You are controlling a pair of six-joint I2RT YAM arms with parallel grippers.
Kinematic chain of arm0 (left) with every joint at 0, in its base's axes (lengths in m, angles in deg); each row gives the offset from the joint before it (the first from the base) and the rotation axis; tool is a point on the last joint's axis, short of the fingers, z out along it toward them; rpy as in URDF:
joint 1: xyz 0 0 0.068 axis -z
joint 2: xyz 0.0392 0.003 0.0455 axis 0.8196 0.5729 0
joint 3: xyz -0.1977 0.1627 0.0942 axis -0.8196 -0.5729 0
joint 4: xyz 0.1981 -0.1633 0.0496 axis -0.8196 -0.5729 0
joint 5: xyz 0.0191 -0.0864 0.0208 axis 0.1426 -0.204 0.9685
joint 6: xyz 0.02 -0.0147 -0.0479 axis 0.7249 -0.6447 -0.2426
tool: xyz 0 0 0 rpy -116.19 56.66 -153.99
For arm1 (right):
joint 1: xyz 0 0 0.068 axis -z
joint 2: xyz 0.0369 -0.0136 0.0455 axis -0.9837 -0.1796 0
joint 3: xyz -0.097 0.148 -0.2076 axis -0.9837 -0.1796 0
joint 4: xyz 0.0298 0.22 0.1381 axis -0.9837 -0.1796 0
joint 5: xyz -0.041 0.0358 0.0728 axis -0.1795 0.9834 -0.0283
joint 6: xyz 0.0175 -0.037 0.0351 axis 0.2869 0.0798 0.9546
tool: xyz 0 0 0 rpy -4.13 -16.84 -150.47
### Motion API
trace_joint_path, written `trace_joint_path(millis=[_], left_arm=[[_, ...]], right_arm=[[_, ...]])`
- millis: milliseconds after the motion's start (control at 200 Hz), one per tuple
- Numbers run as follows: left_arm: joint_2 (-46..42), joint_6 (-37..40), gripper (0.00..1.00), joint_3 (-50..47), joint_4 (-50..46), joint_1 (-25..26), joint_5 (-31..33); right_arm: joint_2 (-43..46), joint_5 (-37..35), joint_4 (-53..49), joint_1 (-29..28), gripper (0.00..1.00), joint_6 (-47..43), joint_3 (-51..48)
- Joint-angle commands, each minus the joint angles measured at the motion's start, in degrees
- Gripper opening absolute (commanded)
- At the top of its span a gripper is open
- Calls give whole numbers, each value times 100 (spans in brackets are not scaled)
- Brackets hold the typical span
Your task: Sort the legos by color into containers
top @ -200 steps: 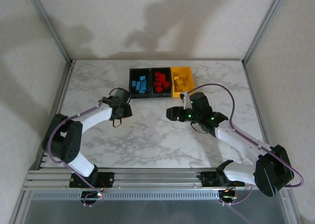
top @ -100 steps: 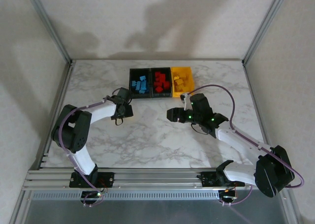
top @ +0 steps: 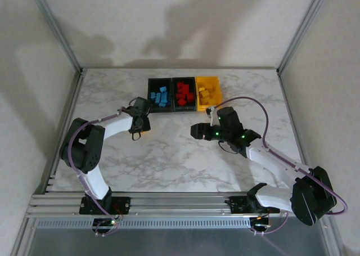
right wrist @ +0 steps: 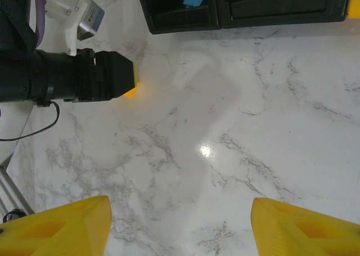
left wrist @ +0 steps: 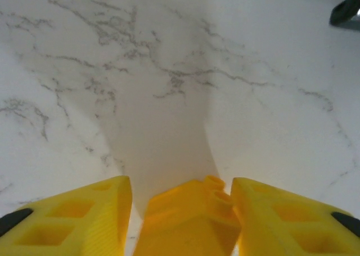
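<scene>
Fingers [left wrist: 84, 225] of the left gripper [left wrist: 180, 191] stand narrow around a yellow brick [left wrist: 191, 222]. One yellow pad sits on each side of it, and its studs are at the far end. The right pad touches the brick, and a thin sliver of light shows at the left pad. Beyond them lies the marble table [left wrist: 169, 70].

From above that grip cannot be made out. The top view gives the gripper's place instead: over the table, just near and left of a row of three joined bins. The left black bin [top: 159, 110] holds blue bricks [top: 161, 95], the middle black bin [top: 184, 109] holds red bricks [top: 184, 94], and the yellow bin [top: 219, 94] on the right holds yellow bricks [top: 206, 93]. The held brick is closest to the bin of blue bricks and well apart from the yellow bin.

The right gripper [right wrist: 180, 205] has its fingers [right wrist: 56, 228] spread wide, with nothing between them but table. Its wrist camera looks at the black nose of the left gripper, where a bit of yellow peeks out at the tip. It also takes in the near walls of the two black bins. In the top view the right gripper hangs over the table on the near side of the middle black bin and the yellow bin, pointing left toward the other arm.
</scene>
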Motion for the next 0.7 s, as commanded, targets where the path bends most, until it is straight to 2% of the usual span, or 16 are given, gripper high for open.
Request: trace_joint_path(millis=[0,55,175,320,451,696], left_arm=[[-200,78,41,-167,-146,-45,-98],[-226,59,34,-179,-137,-46,-133],[-348,41,27,-120,-215,-31,-148],[-584,-20,26,26,-370,73,-238],[-747,-176,25,258,-434,384,-364],[-474,-570,25,1281,-524,1179,-404]], right_arm=[[-29,-67,48,-44,67,1,6],[-57,-74,31,-48,67,1,34],[-49,-102,-9,-44,66,-16,62],[86,-160,-88,-45,67,-26,64],[249,-280,-220,41,67,14,83],[763,-520,-649,674,67,101,113]])
